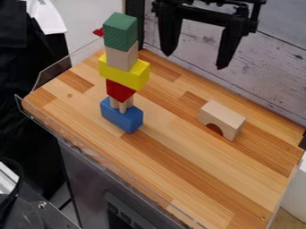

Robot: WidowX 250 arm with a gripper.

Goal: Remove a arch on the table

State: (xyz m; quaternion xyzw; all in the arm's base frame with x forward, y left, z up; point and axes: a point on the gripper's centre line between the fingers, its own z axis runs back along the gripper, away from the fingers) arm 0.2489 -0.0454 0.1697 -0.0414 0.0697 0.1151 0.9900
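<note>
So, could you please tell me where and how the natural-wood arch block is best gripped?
Probably from above, with the black end effector pinching the natural-wood arch block across its narrow depth, at the solid middle over the cutout. It stands upright on its two legs, its top clearly longer than deep.

The top edge cuts off the upper part of the gripper (196,60), and the bottom edge takes the near corner of the table (179,156). At upper left, a small red thing (98,32) is partly hidden by the green block (120,32), too little of it visible to name. A white thing (295,194) is cropped at lower right, a metal part (36,212) at lower left.
</note>
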